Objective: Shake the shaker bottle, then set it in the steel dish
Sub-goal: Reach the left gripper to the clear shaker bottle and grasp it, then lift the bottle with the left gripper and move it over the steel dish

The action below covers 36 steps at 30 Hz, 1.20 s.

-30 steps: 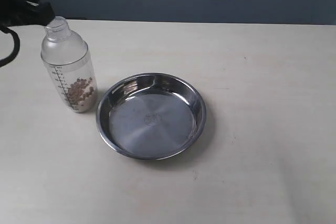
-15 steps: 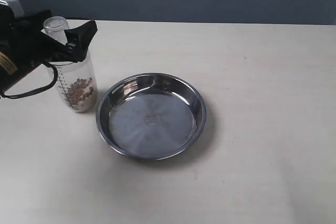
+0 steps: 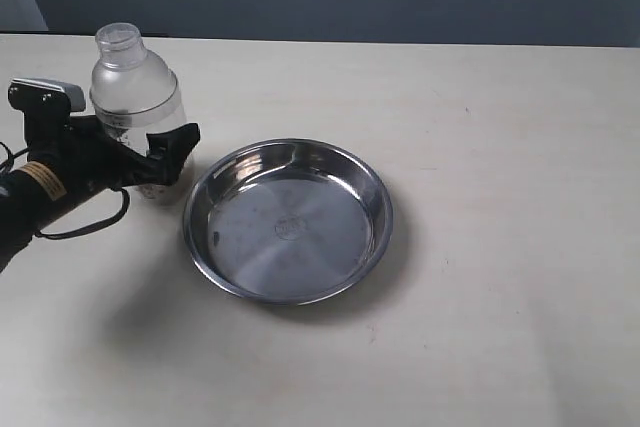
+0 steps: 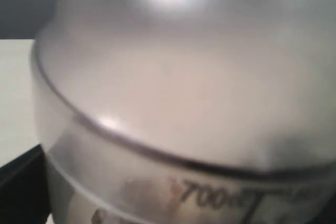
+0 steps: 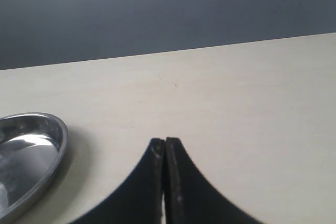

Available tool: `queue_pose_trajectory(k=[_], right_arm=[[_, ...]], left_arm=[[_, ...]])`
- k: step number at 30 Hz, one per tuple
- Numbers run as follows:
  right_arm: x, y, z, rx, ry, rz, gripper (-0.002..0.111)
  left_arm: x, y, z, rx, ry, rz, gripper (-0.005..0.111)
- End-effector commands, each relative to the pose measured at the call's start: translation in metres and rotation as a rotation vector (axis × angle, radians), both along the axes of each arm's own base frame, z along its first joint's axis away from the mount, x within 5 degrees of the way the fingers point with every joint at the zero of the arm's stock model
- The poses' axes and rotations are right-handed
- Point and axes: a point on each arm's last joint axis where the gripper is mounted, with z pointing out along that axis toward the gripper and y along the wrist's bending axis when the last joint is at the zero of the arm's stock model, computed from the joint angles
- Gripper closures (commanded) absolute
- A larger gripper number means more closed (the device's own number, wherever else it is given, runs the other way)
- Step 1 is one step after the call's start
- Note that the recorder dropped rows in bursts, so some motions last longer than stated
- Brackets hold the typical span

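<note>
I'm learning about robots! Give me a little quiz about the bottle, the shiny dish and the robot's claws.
1. Fill in the gap: the right gripper has its jaws ____.
2. Which gripper is at the shaker bottle? A: the right gripper. B: the left gripper.
3. True or false: the shaker bottle is inside the steel dish.

Key
1. shut
2. B
3. False. The bottle is beside the dish, not in it.
</note>
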Motion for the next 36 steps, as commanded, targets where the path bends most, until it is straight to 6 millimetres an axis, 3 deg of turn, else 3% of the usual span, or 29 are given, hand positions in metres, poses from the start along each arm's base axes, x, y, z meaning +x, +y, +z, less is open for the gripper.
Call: queue_pose_trajectory(k=[1, 9, 14, 24, 27, 29, 31, 33, 36], right_arm=[[0.000, 0.000, 0.000, -0.002, -0.008, 0.001, 0.109], [0.001, 0.000, 0.001, -0.002, -0.010, 0.001, 0.109], [0.001, 0.000, 0.001, -0.002, -0.010, 0.001, 0.109], [0.000, 0.000, 0.000, -0.002, -0.007, 0.001, 0.109], [0.000, 0.000, 0.000, -0.002, -0.007, 0.001, 0.109], [0.000, 0.000, 0.000, -0.002, -0.007, 0.001, 0.109], [0.000, 0.000, 0.000, -0.002, -0.007, 0.001, 0.109], [0.000, 0.000, 0.000, -0.002, -0.007, 0.001, 0.109], [0.001, 0.000, 0.001, -0.002, -0.009, 0.001, 0.109]], left_arm=[[0.000, 0.001, -0.007, 0.004, 0.013, 0.001, 0.001], [0.004, 0.002, -0.009, 0.009, 0.007, 0.003, 0.003], [0.005, 0.003, -0.009, 0.007, 0.007, 0.012, 0.016], [0.005, 0.003, -0.009, 0.009, 0.006, 0.013, 0.066], [0.005, 0.002, -0.009, 0.010, 0.006, 0.005, 0.096], [0.005, 0.003, -0.008, -0.013, 0.012, 0.018, 0.106], [0.006, 0.005, 0.001, -0.050, -0.007, 0.047, 0.106], [0.007, 0.005, 0.024, -0.048, -0.079, 0.046, 0.106], [0.001, 0.007, 0.074, 0.005, -0.155, 0.066, 0.106]])
